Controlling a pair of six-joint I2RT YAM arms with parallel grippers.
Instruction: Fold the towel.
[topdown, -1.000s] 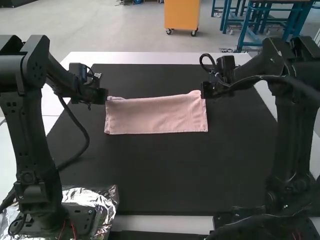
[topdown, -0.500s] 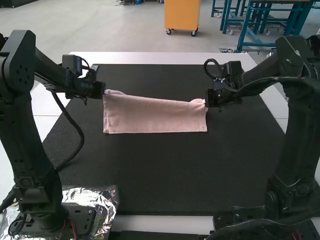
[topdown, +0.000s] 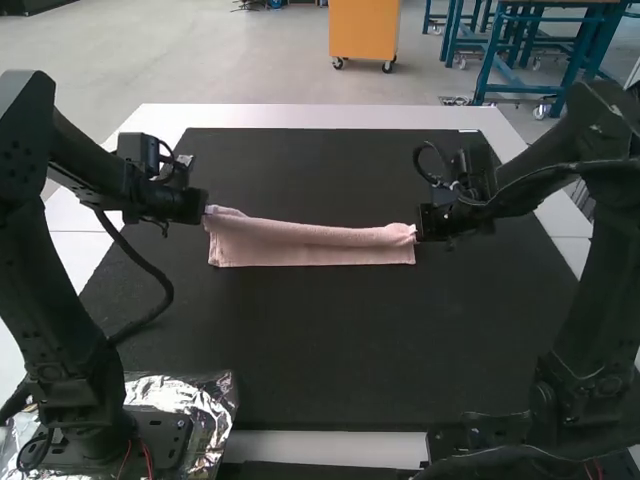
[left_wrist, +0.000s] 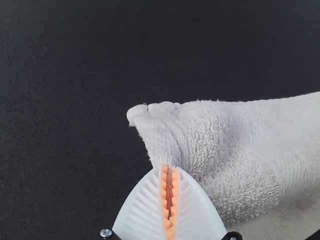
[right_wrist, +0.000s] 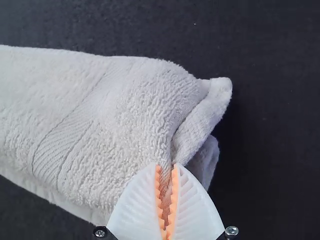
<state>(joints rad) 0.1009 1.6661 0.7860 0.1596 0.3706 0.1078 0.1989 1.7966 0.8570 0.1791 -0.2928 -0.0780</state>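
Observation:
The pink towel (topdown: 310, 243) lies as a narrow folded strip across the dark mat, its far edge raised and curling over toward the near edge. At its left end is my left gripper (topdown: 206, 211), and at its right end my right gripper (topdown: 418, 232). In the left wrist view the left gripper (left_wrist: 170, 169) is shut on a corner of the towel (left_wrist: 235, 150). The right wrist view has the right gripper (right_wrist: 166, 167) shut on the towel's other end, where layers of the towel (right_wrist: 110, 120) overlap.
A black mat (topdown: 330, 350) covers most of the white table (topdown: 320, 117). Crumpled foil (topdown: 190, 405) lies by the left arm's base. A cable (topdown: 150, 262) hangs beside the left arm.
Both grippers have drawn the towel's far edge toward the near edge, so the strip looks narrower. The right gripper moved nearer and slightly right; the left shifted slightly left and nearer.

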